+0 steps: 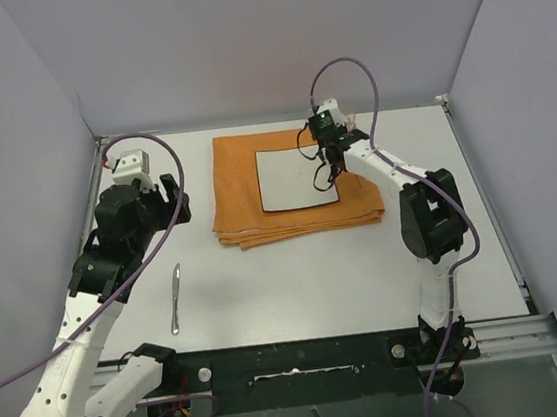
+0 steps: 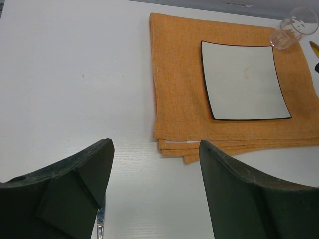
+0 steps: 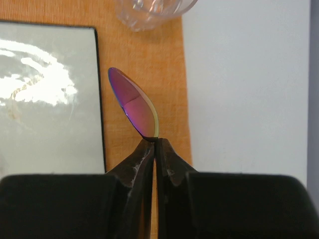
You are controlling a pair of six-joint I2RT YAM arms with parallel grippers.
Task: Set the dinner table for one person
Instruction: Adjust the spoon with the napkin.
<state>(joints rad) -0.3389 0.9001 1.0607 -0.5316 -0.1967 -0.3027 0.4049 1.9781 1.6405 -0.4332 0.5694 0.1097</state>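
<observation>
The dinner table [image 1: 298, 287], a stiff, fixed white surface under everything, needs no grasp; the right pincer [image 3: 155, 141] is clamped on a thin, slippery iridescent utensil [image 3: 132, 107], perhaps a spoon, beside the plate [image 3: 50, 109], the left pincer [image 2: 155, 152] open, empty.

Soft, even overhead light; shadows faint. White glare streaks the plate [image 3: 50, 139] left of the right gripper [image 3: 155, 141]; its spoon [image 3: 132, 107] gleams purple; the glass [image 3: 149, 12] beyond blurs.
</observation>
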